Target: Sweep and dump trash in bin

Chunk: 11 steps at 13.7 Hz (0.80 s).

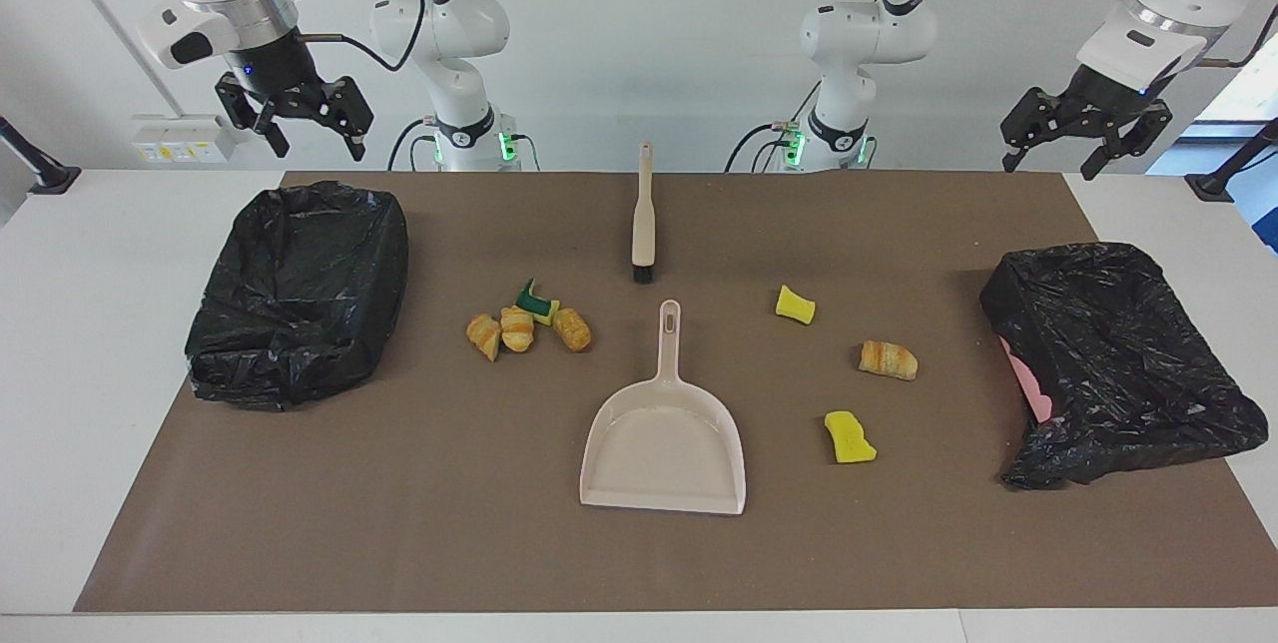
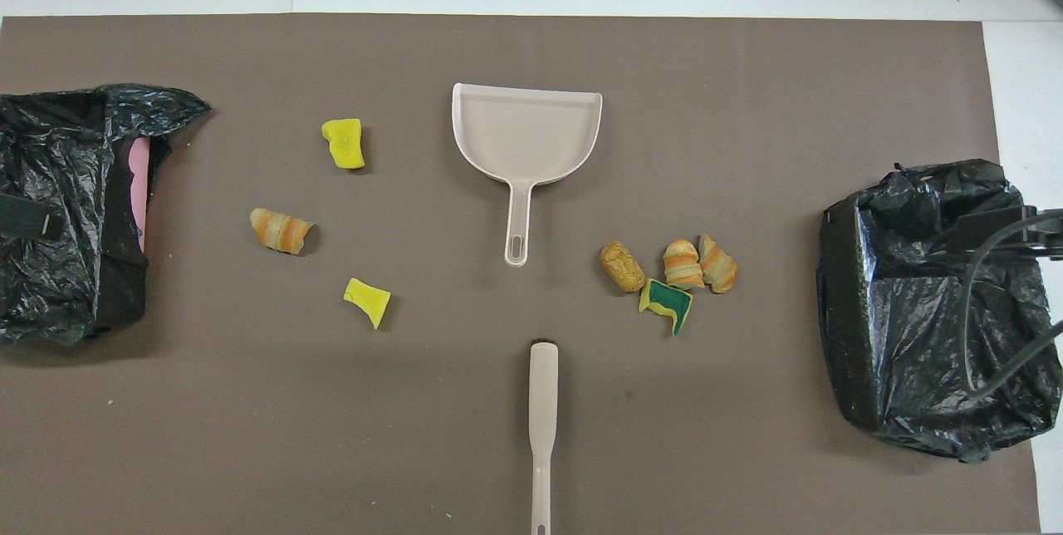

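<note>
— How many bits of trash do you count on the desk [image 1: 100, 323]?

— Seven. Four golden-brown bread pieces and three sponge chunks. Toward the right arm's end sits a cluster of four [image 1: 529, 323]: three bread pieces close together, with a green-and-yellow sponge chunk [image 1: 539, 303] touching them on the side nearer the robots. Toward the left arm's end are three loose ones, well apart: a yellow sponge chunk [image 1: 795, 305], one bread piece [image 1: 888, 360], and a second yellow chunk [image 1: 850, 437] farthest from the robots.

— And the tools?

— One beige dustpan [image 1: 664, 443] in the middle of the brown mat [image 1: 399, 523], handle pointing at the robots, its pan holding nothing. One brush [image 1: 643, 219] lies nearer the robots, bristle end toward the dustpan's handle, a small gap between.

— Bins?

— Two, each lined with a black bag: one bin [image 1: 300, 294] at the right arm's end, another bin [image 1: 1118, 353] at the left arm's end, showing a bit of pink.

— The arms?

— Both wait up high. The right gripper [image 1: 310, 129] hangs above the desk's edge near its bin, jaws apart, holding nothing. The left gripper [image 1: 1056, 162] likewise, spread and unladen.
</note>
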Available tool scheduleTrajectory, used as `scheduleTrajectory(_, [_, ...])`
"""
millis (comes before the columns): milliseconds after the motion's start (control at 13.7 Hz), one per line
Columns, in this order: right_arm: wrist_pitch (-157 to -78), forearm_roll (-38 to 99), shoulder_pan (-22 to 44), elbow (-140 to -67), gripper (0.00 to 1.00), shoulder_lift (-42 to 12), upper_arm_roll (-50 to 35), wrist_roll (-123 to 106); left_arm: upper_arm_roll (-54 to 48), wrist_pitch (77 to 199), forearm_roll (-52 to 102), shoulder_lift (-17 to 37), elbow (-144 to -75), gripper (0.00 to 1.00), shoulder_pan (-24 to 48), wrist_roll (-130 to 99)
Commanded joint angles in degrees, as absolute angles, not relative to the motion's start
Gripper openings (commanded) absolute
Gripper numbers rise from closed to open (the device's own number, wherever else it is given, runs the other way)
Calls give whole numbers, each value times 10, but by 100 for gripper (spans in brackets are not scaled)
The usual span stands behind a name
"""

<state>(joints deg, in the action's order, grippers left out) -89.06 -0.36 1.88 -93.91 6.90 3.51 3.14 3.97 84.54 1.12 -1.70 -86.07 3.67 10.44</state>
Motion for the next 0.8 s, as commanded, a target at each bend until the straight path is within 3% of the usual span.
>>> scheduleTrajectory(0, [-876, 6, 5, -891, 100, 39, 33, 23, 38, 837, 2, -25, -860, 100, 38, 95])
scheduleTrajectory(73, [-847, 10, 4, -872, 100, 24, 35, 23, 36, 835, 2, -25, -860, 100, 39, 95])
scheduleTrajectory(728, [-863, 11, 16, -910, 100, 48, 33, 19, 44, 835, 4, -25, -860, 100, 30, 96])
